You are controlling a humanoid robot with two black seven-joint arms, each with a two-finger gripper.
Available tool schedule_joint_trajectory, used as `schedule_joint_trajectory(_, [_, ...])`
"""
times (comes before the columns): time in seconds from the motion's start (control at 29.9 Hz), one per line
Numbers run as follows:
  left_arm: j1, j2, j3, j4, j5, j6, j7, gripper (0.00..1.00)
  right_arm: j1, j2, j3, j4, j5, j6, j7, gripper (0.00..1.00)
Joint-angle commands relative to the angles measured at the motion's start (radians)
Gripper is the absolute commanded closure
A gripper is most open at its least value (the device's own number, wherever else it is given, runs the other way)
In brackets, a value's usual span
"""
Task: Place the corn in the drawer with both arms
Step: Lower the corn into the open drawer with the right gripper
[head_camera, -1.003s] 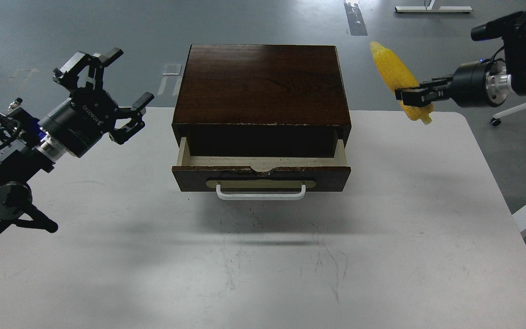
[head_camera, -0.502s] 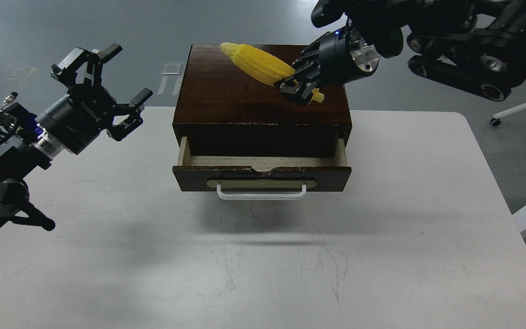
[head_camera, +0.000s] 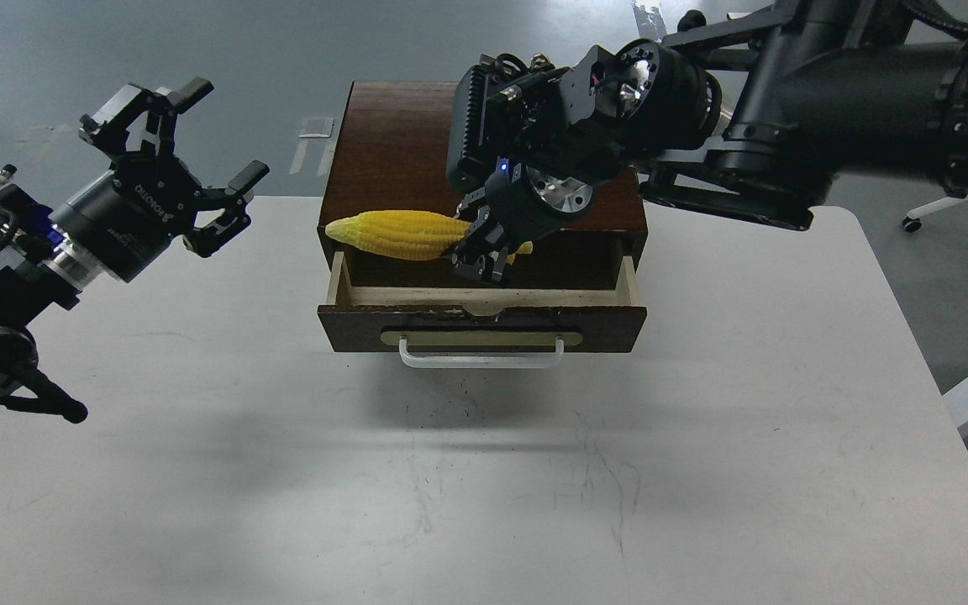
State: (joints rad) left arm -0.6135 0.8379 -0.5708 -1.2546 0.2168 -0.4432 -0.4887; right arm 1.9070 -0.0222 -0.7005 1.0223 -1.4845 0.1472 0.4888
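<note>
The right hand (head_camera: 484, 256) pinches the corn (head_camera: 396, 234) by its blunt end, cob lying crosswise over the open drawer (head_camera: 481, 296), tip leftward, while the left hand (head_camera: 186, 160) hangs spread, well apart

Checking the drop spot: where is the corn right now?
In the head view, the corn lies level over the open drawer, left of centre, held by the right gripper.

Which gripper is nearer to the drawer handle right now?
Right. The right gripper holds the corn over the back of the open drawer; the left gripper hovers open, far left.
</note>
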Motion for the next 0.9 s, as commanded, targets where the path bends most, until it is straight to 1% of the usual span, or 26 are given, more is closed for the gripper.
schedule_joint_trajectory(0.0, [0.0,0.001,0.0,0.0,0.001,0.0,0.0,0.01,-0.009,0.004,-0.011,-0.002,0.0,0.0,0.0,0.92])
schedule_joint_trajectory(0.13, [0.0,0.001,0.0,0.0,0.0,0.0,0.0,0.01,-0.011,0.004,-0.011,-0.001,0.0,0.0,0.0,0.77])
schedule_joint_trajectory(0.17, [0.001,0.001,0.0,0.0,0.0,0.0,0.0,0.01,-0.011,0.004,-0.011,0.001,0.001,0.0,0.0,0.67])
schedule_joint_trajectory(0.2, [0.0,0.001,0.0,0.0,0.0,0.0,0.0,0.01,-0.011,0.004,-0.011,0.001,0.001,0.0,0.0,0.63])
schedule_joint_trajectory(0.27, [0.0,0.003,0.0,0.0,0.0,0.0,0.0,0.01,-0.013,0.002,-0.013,0.002,0.001,0.0,0.0,0.5])
schedule_joint_trajectory(0.4, [0.001,0.007,0.0,0.0,0.001,-0.002,0.0,0.02,-0.011,0.001,-0.011,0.007,0.006,0.0,0.0,0.45])
schedule_joint_trajectory(0.47, [0.0,0.007,-0.001,0.0,0.0,-0.002,0.0,0.01,-0.008,0.001,-0.011,0.007,0.01,0.0,0.0,0.38])
schedule_joint_trajectory(0.53, [0.0,0.007,-0.001,0.0,0.0,-0.002,0.0,0.01,-0.005,-0.001,-0.01,0.007,0.013,0.0,0.0,0.38])
schedule_joint_trajectory(0.64, [0.001,0.007,-0.001,0.0,0.0,-0.002,0.0,0.01,0.003,-0.005,-0.005,0.008,0.02,-0.001,0.0,0.33])
schedule_joint_trajectory(0.67, [0.001,0.007,0.0,0.0,0.001,-0.002,0.0,0.01,0.004,-0.01,-0.001,0.008,0.02,-0.001,0.0,0.31])
schedule_joint_trajectory(0.7, [0.001,0.007,0.0,0.0,0.0,-0.002,0.0,0.01,0.012,-0.019,0.006,0.015,0.026,-0.001,0.0,0.25])
schedule_joint_trajectory(0.74, [0.001,0.007,0.0,0.0,0.0,-0.002,0.0,0.01,0.03,-0.036,0.015,0.024,0.03,-0.001,0.0,0.23])
schedule_joint_trajectory(0.77, [0.001,0.007,0.0,0.0,0.0,-0.002,0.0,0.01,0.03,-0.036,0.015,0.024,0.03,-0.001,0.0,0.23])
schedule_joint_trajectory(0.84, [0.0,0.006,-0.001,0.0,0.001,-0.002,0.0,0.01,0.05,-0.068,0.038,0.039,0.064,-0.001,0.0,0.18])
schedule_joint_trajectory(0.87, [0.001,0.006,-0.001,0.0,0.001,-0.002,0.0,0.01,0.053,-0.077,0.042,0.042,0.075,-0.001,0.0,0.18])
